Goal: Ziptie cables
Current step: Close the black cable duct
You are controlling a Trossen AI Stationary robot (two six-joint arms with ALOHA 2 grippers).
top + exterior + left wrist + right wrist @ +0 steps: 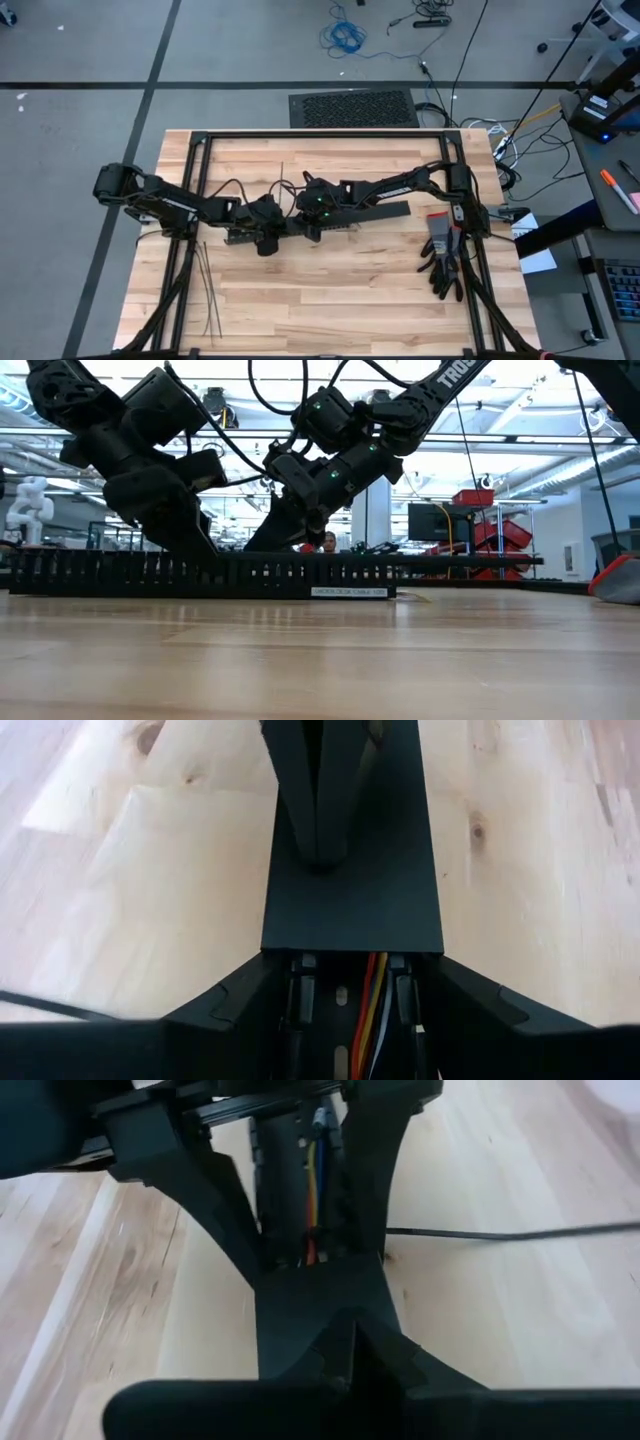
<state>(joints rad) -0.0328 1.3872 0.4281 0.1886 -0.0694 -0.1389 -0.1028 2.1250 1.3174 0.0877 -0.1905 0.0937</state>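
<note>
The left gripper (pixel 268 243) straddles the black duct (pixel 385 212) mid-table, fingers parted about its walls; the right gripper (pixel 312 232), fingers closed and empty, presses its lid. The cables (pixel 375 1010) lie inside; the zipties (pixel 208 290) wait untouched near-left; next, judged, fetching one.

cables (pixel 372 1010): coloured, inside black duct | zipties (pixel 208 295): dark strips, front-left tabletop

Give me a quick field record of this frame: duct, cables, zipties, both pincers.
duct: long black slotted duct lying across mid-table
cables: coloured wires lying inside the duct
zipties: thin dark strips loose on the wood, near the left front edge, untouched
left pincer: at the duct, fingers straddling its walls
right pincer: shut, on the duct's cover
other: black gloves at the table's right
</note>
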